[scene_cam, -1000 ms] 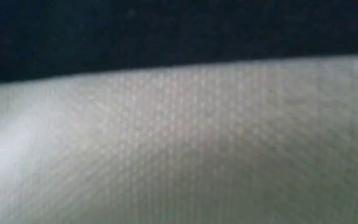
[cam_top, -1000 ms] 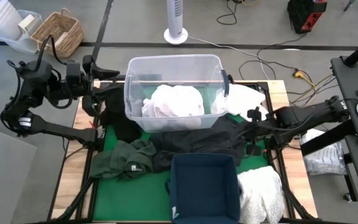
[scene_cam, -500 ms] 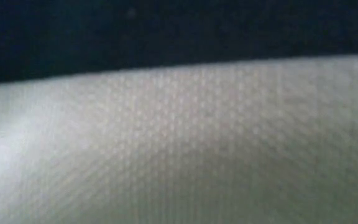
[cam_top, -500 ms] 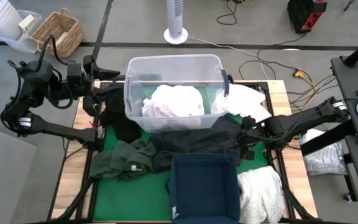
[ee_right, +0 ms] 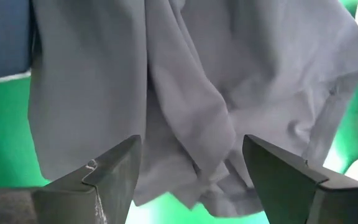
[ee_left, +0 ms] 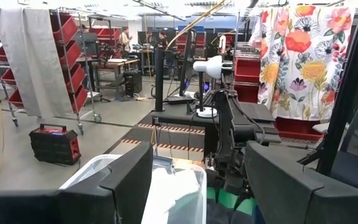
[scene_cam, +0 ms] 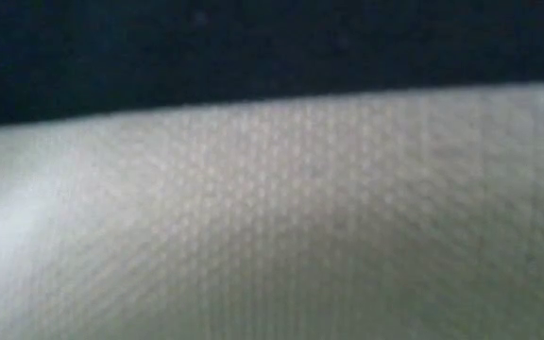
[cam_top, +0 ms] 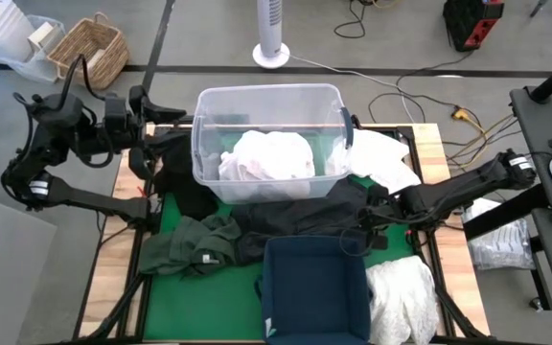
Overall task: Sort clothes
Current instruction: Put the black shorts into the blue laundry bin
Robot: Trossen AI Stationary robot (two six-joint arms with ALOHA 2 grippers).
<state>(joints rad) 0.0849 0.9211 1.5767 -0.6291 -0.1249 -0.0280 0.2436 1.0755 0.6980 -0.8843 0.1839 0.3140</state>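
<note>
The clothes lie around two bins on a green mat (cam_top: 175,216). A white garment (cam_top: 266,158) fills the clear tub (cam_top: 209,105). A black garment (cam_top: 305,216) lies spread between the tub and the navy bin (cam_top: 314,287), with a dark green one (cam_top: 185,244) to its left. Other white garments lie at the far right (cam_top: 381,153) and near right (cam_top: 405,292). My right gripper (cam_top: 357,235) (ee_right: 191,162) hovers open over the black garment (ee_right: 166,93), by the bin's far right corner. My left gripper (cam_top: 161,115) (ee_left: 197,180) waits open, left of the tub.
White cloth (scene_cam: 272,217) lies right against the low camera and fills most of its view. Another black garment (cam_top: 185,177) lies left of the tub. Off the table stand a wicker basket (cam_top: 89,48) and a fan base (cam_top: 271,53).
My right gripper has moved down over the black garment at the navy bin's corner. The clothes have stayed where they were.
</note>
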